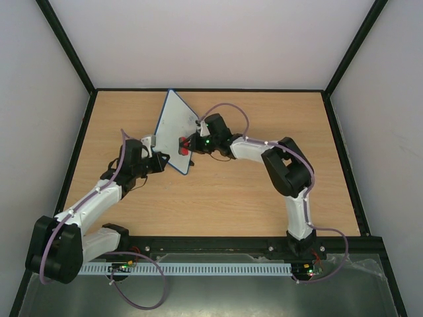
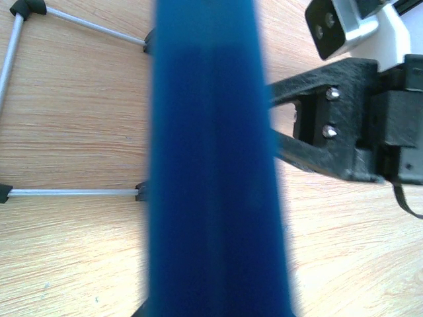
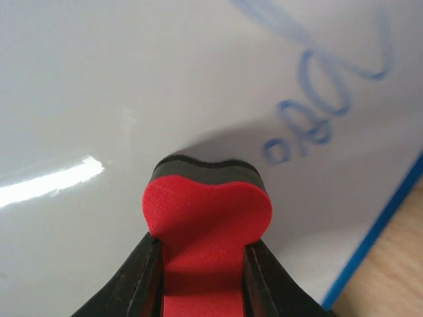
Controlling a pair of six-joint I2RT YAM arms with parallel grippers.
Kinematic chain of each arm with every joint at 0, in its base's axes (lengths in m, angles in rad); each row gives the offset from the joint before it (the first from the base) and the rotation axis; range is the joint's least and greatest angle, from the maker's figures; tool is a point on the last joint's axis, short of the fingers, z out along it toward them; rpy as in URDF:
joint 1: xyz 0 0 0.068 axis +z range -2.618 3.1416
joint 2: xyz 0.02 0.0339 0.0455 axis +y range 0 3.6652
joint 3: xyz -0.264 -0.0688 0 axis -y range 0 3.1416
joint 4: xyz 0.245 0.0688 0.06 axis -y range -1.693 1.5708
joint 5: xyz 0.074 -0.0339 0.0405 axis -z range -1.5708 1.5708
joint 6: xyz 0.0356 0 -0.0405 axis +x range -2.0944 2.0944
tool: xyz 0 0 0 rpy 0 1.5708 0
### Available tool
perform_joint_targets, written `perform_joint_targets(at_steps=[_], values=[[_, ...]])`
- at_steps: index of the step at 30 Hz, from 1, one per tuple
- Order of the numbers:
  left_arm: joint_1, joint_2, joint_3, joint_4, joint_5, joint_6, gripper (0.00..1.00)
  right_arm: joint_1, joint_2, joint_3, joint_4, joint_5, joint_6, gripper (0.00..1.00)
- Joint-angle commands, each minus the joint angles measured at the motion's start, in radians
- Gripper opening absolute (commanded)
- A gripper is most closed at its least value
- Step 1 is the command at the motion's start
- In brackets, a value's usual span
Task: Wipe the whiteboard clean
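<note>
The whiteboard stands tilted on edge at the table's middle, white face toward the right arm. My left gripper is shut on its near blue rim, which fills the left wrist view; its fingers are hidden there. My right gripper is shut on the red eraser, whose black felt side presses against the white face. Blue handwriting remains at the upper right of the right wrist view, beside the eraser.
The board's metal legs with black feet show behind it in the left wrist view. The right gripper's body is close on the board's other side. Wooden table with black frame walls around.
</note>
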Motion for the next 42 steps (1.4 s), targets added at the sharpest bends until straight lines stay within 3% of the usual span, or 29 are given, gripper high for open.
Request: perform_joint_targets(at_steps=[1,10,24,42], values=[[-0.034,0.011,0.015,-0.054,0.264,-0.071,0.02,-0.023,0.142,-0.005,-0.049,0.036,0.002,0.02],[-0.033,0.01,0.006,-0.054,0.268,-0.068,0.02,-0.059,0.171,0.048,-0.065,0.027,-0.072,0.02],[-0.034,0.014,0.002,-0.055,0.272,-0.065,0.02,0.045,0.075,0.177,-0.087,-0.08,-0.077,0.02],[-0.034,0.013,0.005,-0.062,0.278,-0.06,0.02,-0.089,0.264,0.207,-0.186,0.034,-0.1,0.02]])
